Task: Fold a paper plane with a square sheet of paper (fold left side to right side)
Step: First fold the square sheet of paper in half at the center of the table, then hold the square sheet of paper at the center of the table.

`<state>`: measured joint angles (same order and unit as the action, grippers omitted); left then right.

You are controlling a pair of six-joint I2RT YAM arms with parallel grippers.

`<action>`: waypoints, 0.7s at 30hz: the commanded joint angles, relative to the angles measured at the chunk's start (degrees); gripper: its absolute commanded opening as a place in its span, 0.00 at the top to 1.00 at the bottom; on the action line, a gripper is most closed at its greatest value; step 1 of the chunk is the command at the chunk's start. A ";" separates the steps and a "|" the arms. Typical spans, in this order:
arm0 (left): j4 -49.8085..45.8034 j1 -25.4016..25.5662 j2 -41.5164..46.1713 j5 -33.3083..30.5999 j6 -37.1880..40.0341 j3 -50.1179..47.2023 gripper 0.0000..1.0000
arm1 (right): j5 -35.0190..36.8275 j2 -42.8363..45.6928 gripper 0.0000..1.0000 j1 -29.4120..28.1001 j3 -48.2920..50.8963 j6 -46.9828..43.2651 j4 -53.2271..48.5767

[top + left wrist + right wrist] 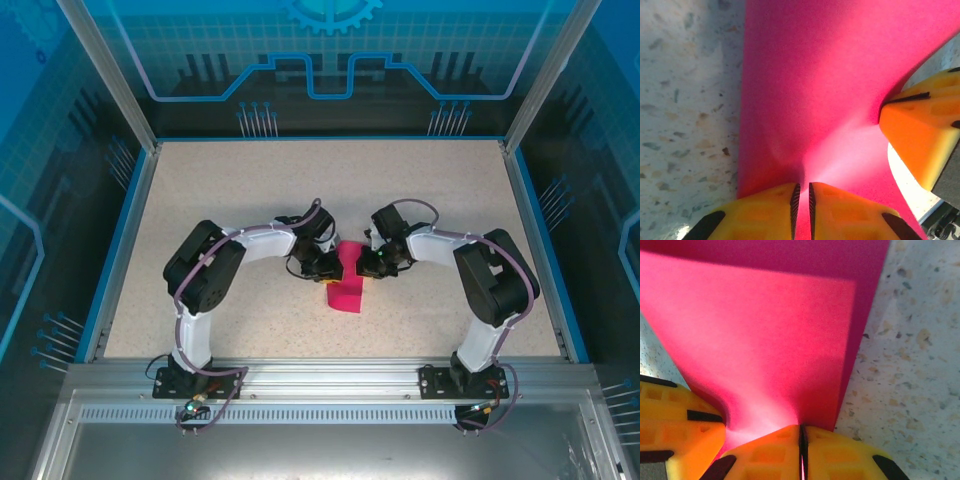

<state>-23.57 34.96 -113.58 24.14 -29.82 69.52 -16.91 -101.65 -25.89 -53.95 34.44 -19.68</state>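
— Speckled bench (250, 200) inside a blue-walled cell, seen from overhead: both arms bend inward, elbows out. Left end effector (328, 266) and right end effector (372, 268) meet over the square sheet of paper (347, 290) at centre.
— Grip?
— Left wrist view: left end effector (802, 187) is pinched narrow on the sheet (825, 75), which buckles upward. The right end effector's fingers (920, 135) bite its edge nearby.
— Right wrist?
— Right end effector (803, 432) is clamped on the sheet (765, 325), with a darker layer showing beyond.
— Advice?
— Probably let go with the left end effector while the right one holds still. Match the corners before creasing; pulling apart risks a tear.
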 commanded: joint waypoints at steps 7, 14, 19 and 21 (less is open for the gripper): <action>-1.40 -4.61 4.55 -0.37 2.72 -5.87 0.82 | 4.42 -2.92 0.90 -0.82 1.14 -1.21 -5.25; 1.15 -5.36 9.41 3.63 3.45 -5.93 0.82 | 3.34 -2.46 0.90 -0.99 1.33 -1.17 -4.22; 6.70 -2.98 7.03 7.30 1.03 -4.55 0.80 | 3.38 -2.62 0.90 -1.09 1.17 -1.21 -4.22; 7.55 -1.90 5.07 7.42 0.49 -3.38 0.79 | 3.28 -2.66 0.90 -1.09 1.10 -1.21 -4.18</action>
<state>-18.68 31.48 -106.30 28.47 -28.51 63.83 -16.93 -101.67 -25.96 -54.00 34.20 -19.68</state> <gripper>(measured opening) 0.204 0.106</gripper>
